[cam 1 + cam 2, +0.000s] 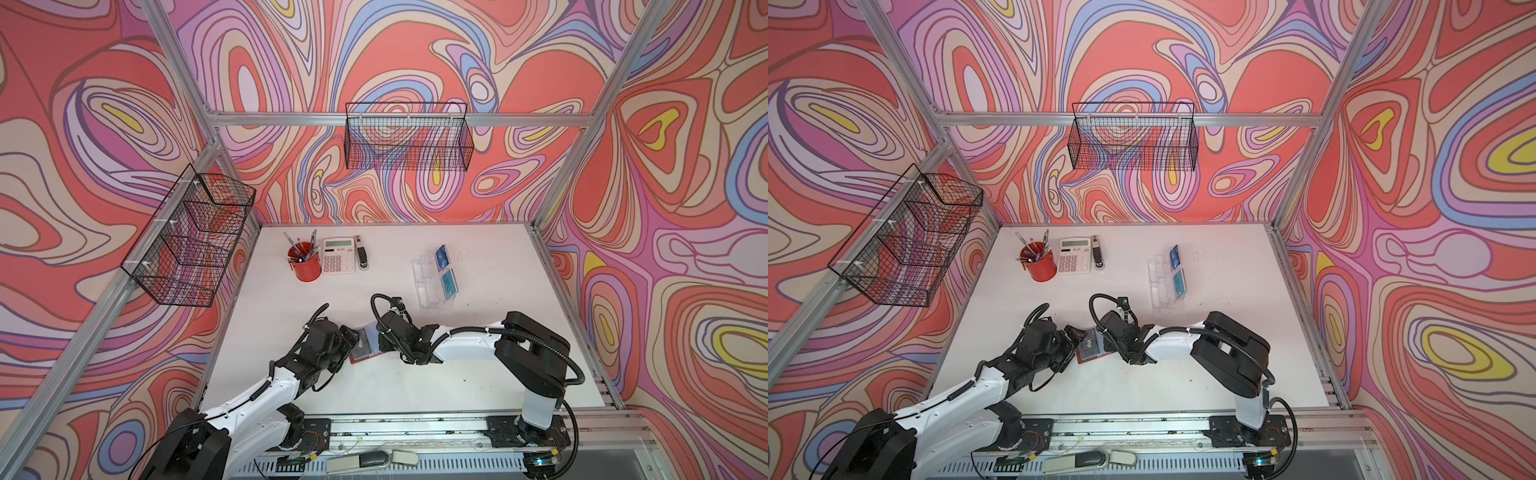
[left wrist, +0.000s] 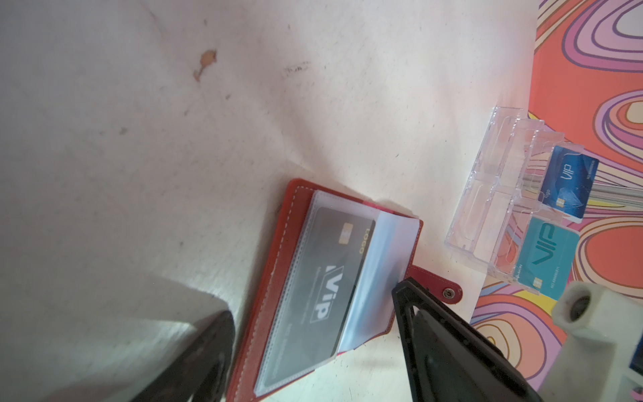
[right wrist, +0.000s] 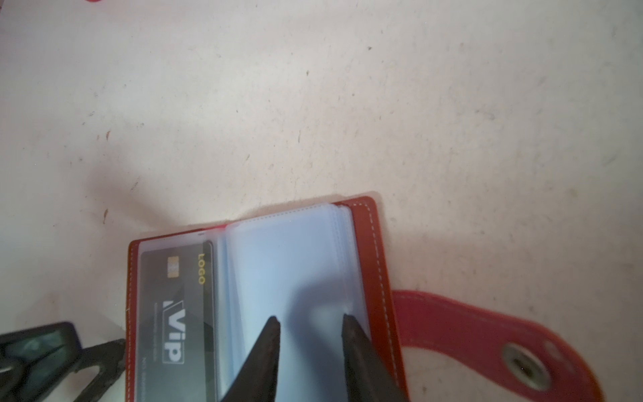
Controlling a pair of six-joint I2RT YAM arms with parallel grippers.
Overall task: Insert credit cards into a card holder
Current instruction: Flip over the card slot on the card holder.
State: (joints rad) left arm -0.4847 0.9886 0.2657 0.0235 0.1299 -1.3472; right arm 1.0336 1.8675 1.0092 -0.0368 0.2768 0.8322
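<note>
Lying open on the tabletop (image 1: pixel 457 374) between both arms, the card holder (image 1: pixel 362 348) has the grey card (image 2: pixel 327 282) sleeved. The right end effector (image 3: pixel 309 322), part-spread and empty, points at the blank sleeves (image 3: pixel 288 264). The left end effector (image 2: pixel 311 301) gapes wide, empty. The blue card (image 1: pixel 440 255) and teal card (image 1: pixel 449 282) stand toward 1 o'clock, nearer the right arm.

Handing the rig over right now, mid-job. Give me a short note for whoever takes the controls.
Left gripper: open, beside the card holder, holding nothing.
Right gripper: jaws partly apart, empty, tips over the holder's blank sleeves; contact unclear.
Holder: lying open on the table between both arms.
Done: grey VIP card sits in a sleeve.
To do: blue card and teal card stand in the clear stand; fetch and insert them.
</note>
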